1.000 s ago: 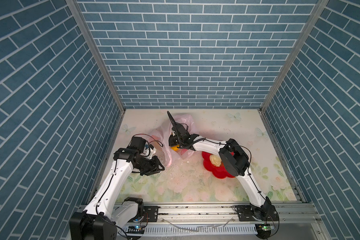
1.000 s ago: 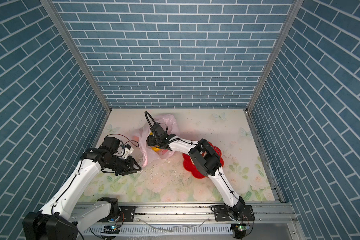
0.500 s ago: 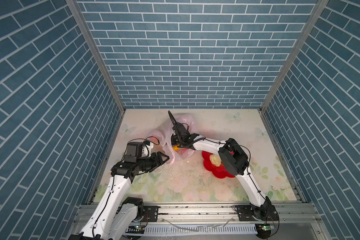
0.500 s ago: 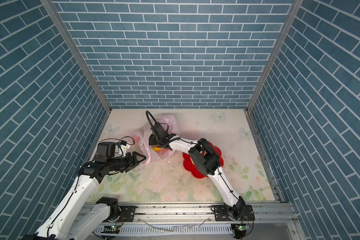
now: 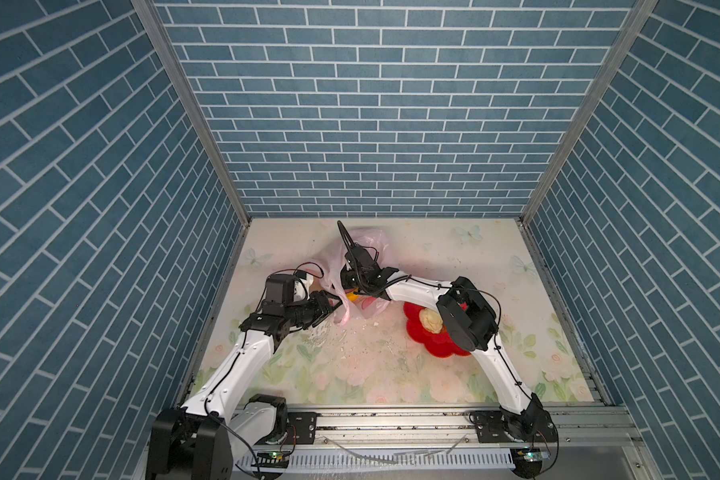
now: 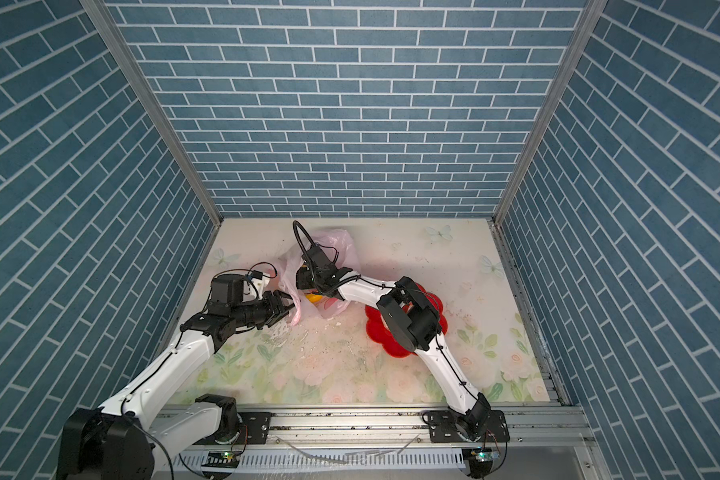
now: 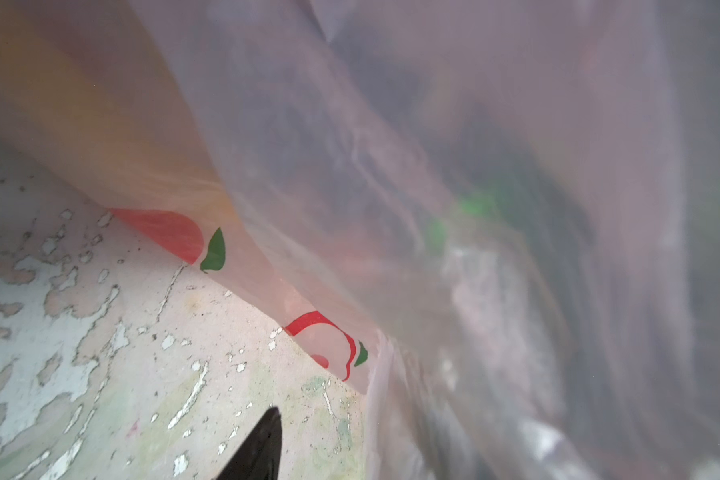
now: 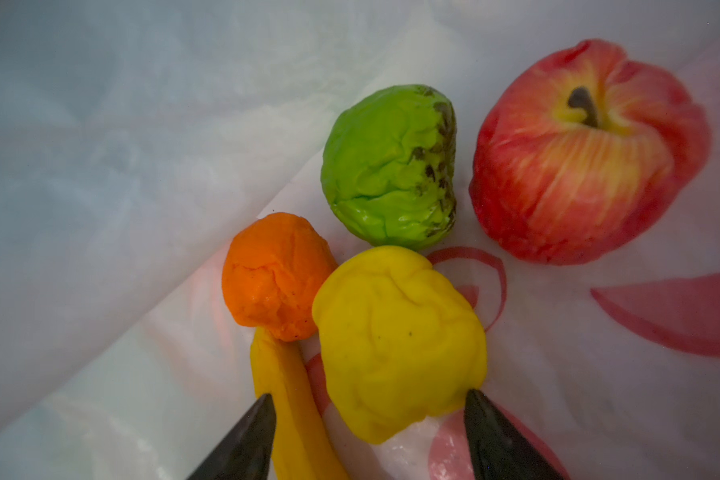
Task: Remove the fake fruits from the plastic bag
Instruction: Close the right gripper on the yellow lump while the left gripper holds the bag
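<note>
The pale-pink plastic bag [image 5: 368, 245] lies crumpled at the middle back of the table in both top views. My right gripper [image 8: 368, 399] is inside it and open. Its fingertips [image 8: 262, 415] straddle a banana [image 8: 287, 399] and a yellow piece [image 8: 400, 340]. Beyond them lie an orange piece [image 8: 275, 274], a green ball [image 8: 391, 166] and a red apple [image 8: 587, 153]. My left gripper [image 5: 336, 302] is at the bag's left edge [image 7: 350, 361]. One finger [image 7: 262, 449] shows over the table; bag film hides the other. Its jaws stand apart.
A red flower-shaped dish [image 5: 416, 332] holding a cream lumpy fruit [image 5: 430, 321] sits right of the bag, partly under my right arm [image 5: 466, 311]. The floral table [image 5: 371, 374] is scuffed in front of the bag. Brick-patterned walls enclose three sides.
My left arm swung round and carried its gripper toward the back of the table, up to the bag's left edge, with its jaws widening and then narrowing. The right arm and the fruits stayed put.
</note>
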`<action>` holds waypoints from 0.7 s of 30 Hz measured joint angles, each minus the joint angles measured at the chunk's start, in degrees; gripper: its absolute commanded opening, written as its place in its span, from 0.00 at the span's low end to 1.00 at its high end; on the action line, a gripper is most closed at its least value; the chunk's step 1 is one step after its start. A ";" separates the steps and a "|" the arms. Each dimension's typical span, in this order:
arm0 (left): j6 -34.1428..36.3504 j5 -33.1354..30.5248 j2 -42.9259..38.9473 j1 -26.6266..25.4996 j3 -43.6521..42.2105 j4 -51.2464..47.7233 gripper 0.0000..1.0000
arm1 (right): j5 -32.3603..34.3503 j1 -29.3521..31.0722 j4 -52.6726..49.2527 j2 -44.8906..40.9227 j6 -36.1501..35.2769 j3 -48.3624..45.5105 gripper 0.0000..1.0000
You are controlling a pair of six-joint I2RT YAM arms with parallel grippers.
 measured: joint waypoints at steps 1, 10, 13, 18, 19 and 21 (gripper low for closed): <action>-0.48 0.00 0.72 -0.11 0.00 1.09 0.43 | 0.00 0.00 0.00 0.00 0.00 0.00 0.72; -0.48 -1.16 0.79 -0.42 0.02 0.46 0.00 | 0.63 0.07 -0.07 0.00 -0.02 0.00 0.72; 0.48 -2.82 -2.29 -0.42 0.07 -4.85 0.00 | 1.14 0.17 -0.20 0.00 -0.04 0.00 0.72; 1.75 -6.19 -8.50 -0.42 0.83 -15.76 0.00 | 1.68 0.39 -0.46 0.00 -0.11 0.00 0.72; 1.90 -6.80 -9.62 -0.42 1.18 -17.88 0.00 | 1.79 0.46 -0.48 0.00 -0.17 0.00 0.72; 2.23 -7.78 -11.52 -0.42 1.70 -21.40 0.00 | 1.99 0.63 -0.48 0.00 -0.22 0.00 0.72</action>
